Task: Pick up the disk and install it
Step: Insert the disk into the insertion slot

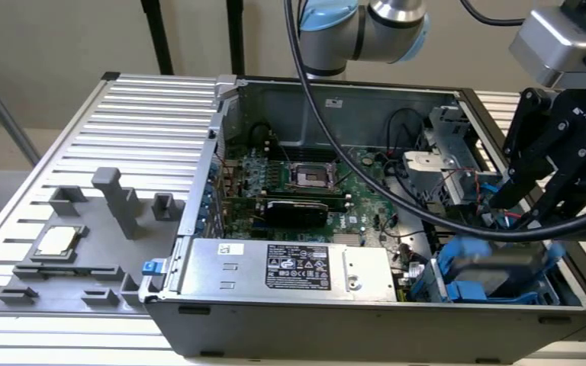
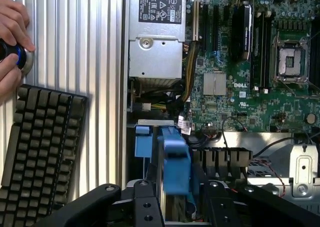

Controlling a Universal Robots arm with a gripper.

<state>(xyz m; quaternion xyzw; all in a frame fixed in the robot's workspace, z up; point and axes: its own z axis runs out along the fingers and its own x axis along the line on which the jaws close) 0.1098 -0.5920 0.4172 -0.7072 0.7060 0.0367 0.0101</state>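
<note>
The disk (image 1: 491, 263), grey metal with blue carrier rails, is still moving in the drive bay at the near corner of the open computer case (image 1: 211, 152), on the exterior view's right. It is blurred in both views. My gripper (image 1: 522, 213) hangs just above it, black fingers pointing down. In the wrist view the disk's blue rail (image 2: 172, 162) runs up between my two fingers (image 2: 145, 202), and a narrow gap shows beside it. The gripper (image 2: 177, 207) stands open, straddling the disk without clamping it.
A silver power supply (image 1: 293, 267) with a black label fills the case's near side beside the bay. The motherboard (image 1: 313, 183) lies behind it. A thick black cable (image 1: 375, 168) loops over the case. A CPU chip (image 1: 57, 240) sits on a grey fixture. A keyboard (image 2: 40, 142) and a hand (image 2: 12, 37) are beside the case.
</note>
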